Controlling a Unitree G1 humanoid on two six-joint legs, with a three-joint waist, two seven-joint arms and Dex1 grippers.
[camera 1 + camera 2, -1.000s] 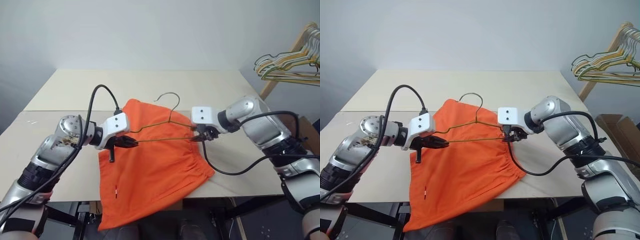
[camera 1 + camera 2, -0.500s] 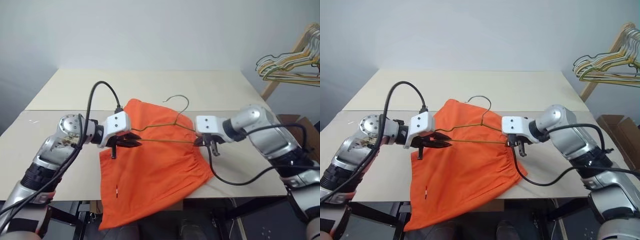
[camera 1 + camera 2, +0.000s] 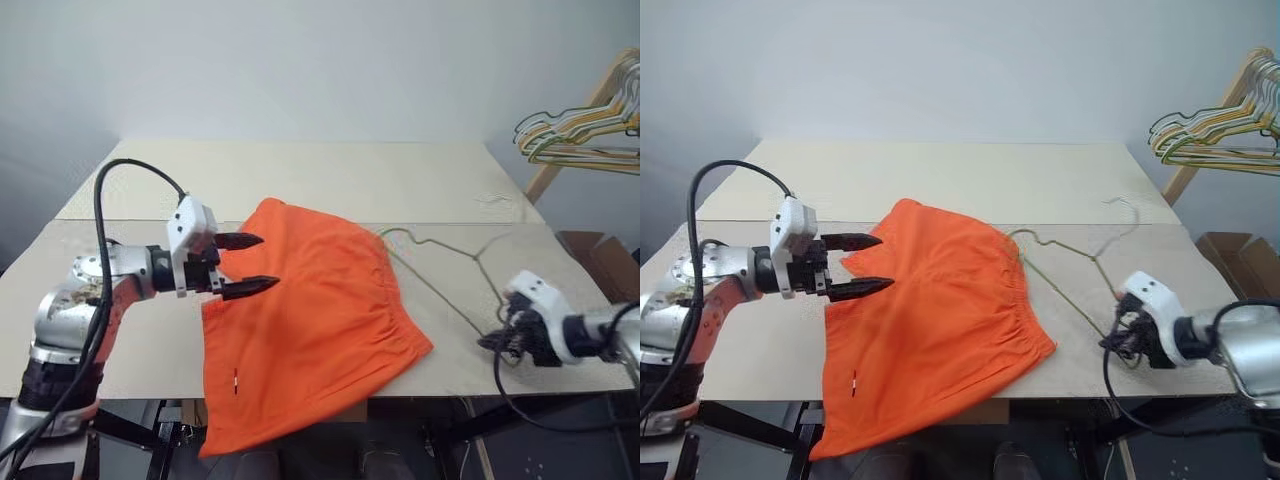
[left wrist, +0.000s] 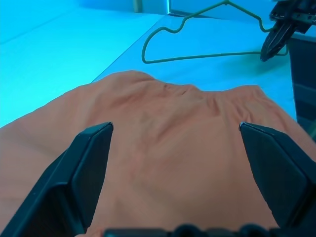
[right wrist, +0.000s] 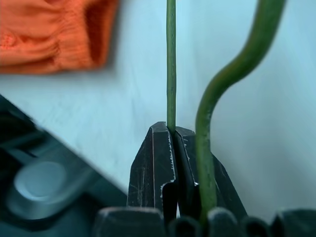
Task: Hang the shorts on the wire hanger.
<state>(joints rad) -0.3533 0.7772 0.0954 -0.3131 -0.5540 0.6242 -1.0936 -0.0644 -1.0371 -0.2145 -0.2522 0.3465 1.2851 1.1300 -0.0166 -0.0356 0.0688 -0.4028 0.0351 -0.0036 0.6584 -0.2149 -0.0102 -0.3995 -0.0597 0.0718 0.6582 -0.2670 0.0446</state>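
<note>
The shorts (image 3: pixel 305 320) drape over the worktop's (image 3: pixel 300 170) front edge. The right gripper (image 3: pixel 1130 338), fingers pinched on the wire hanger (image 3: pixel 450 270) near the right edge, probably holds one corner; it could twist free. The left gripper (image 3: pixel 240 265) gapes empty.

head stereo pair down, wrist cams close

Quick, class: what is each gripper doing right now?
Left gripper: open, holding nothing, above the shorts.
Right gripper: shut on the wire hanger.
</note>
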